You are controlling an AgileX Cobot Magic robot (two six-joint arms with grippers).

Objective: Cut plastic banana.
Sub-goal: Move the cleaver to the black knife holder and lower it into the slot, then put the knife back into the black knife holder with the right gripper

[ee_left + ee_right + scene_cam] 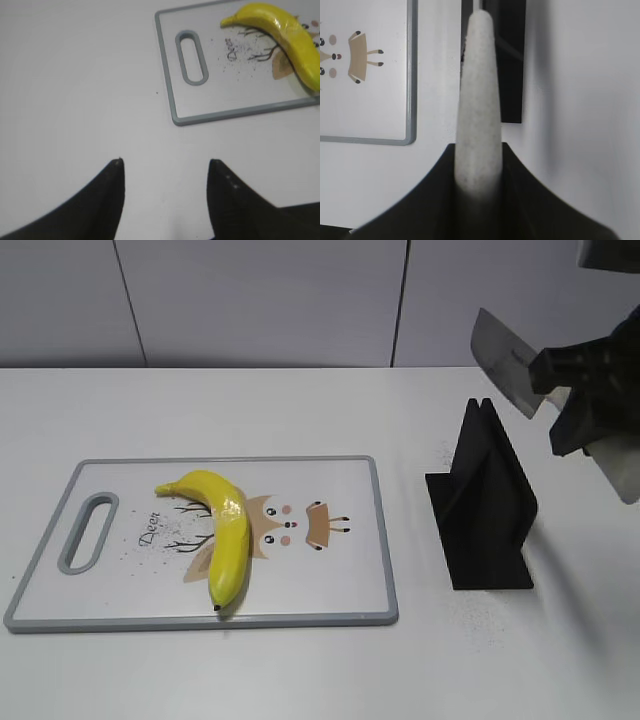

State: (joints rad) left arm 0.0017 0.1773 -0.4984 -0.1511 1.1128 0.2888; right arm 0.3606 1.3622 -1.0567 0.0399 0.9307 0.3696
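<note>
Yellow plastic banana [222, 530] lies on the cutting board [350, 605] toward the tabletop's left edge. Right gripper [477, 175] fingers clamp a knife [505, 360] aloft near the right edge; left gripper [165, 172] fingers are spread, empty. Putting the knife back in its stand remains.

There is one glossy yellow curved plastic banana [222, 532], one white rectangular cutting board with a grey rim [382, 540], one black angular knife stand [487, 502], and one knife with a broad grey blade [505, 362].
</note>
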